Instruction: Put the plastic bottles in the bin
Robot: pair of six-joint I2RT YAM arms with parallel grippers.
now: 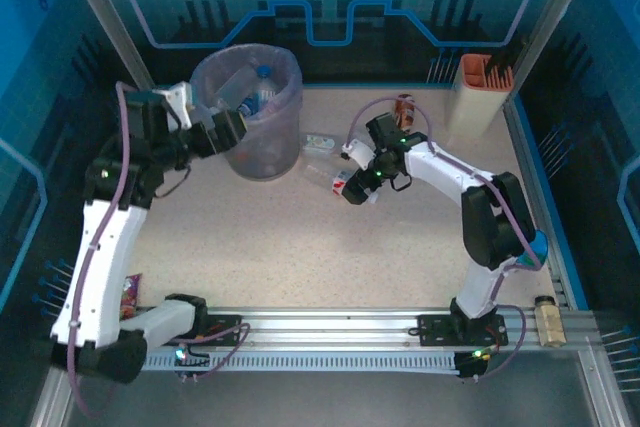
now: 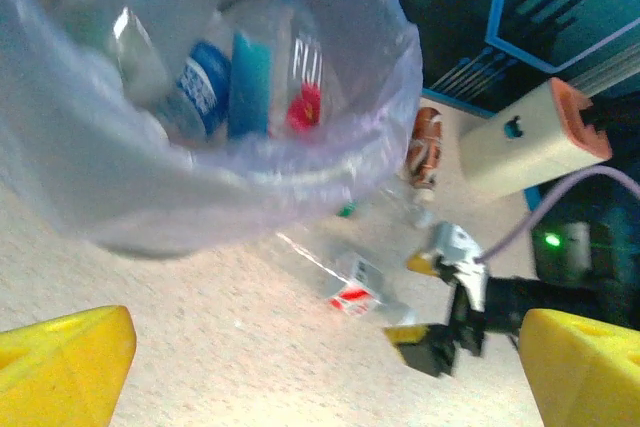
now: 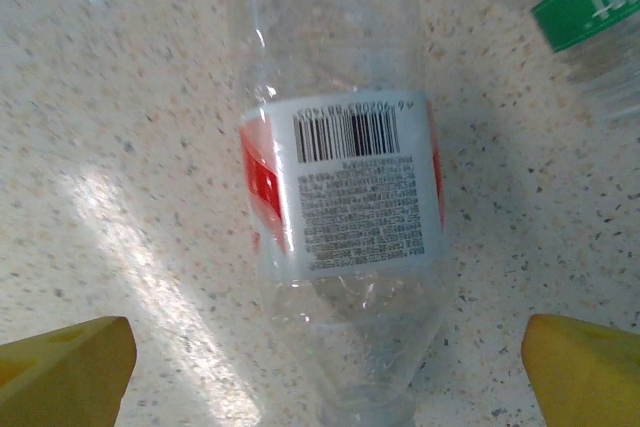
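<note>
Looking down from above, we see the left pincer (image 1: pixel 237 128) spread wide and empty beside the left wall of the bin (image 1: pixel 272 152), which stands at the far left of the counter (image 1: pixel 300 257). From its own camera, the yellow fingertips (image 2: pixel 60 362) frame the counter and the right pincer. The bin's bag liner (image 2: pixel 120 177) is just ahead, and a blue-capped bottle (image 2: pixel 272 57) lies inside among others. The right pincer (image 1: pixel 352 189) is released too, gripping nothing. It hangs over a clear red-labelled bottle (image 1: pixel 338 183) lying on its side near the counter's middle, to the right of the bin. In the right wrist view we find that bottle (image 3: pixel 340 197) between the two parted fingertips (image 3: pixel 585 372), apart from both. A green-labelled bottle (image 3: pixel 590 2) lies just beside it, nearer the bin. A brown bottle (image 1: pixel 405 107) sits farther back, near the cream-and-orange holder (image 1: pixel 480 92).
</note>
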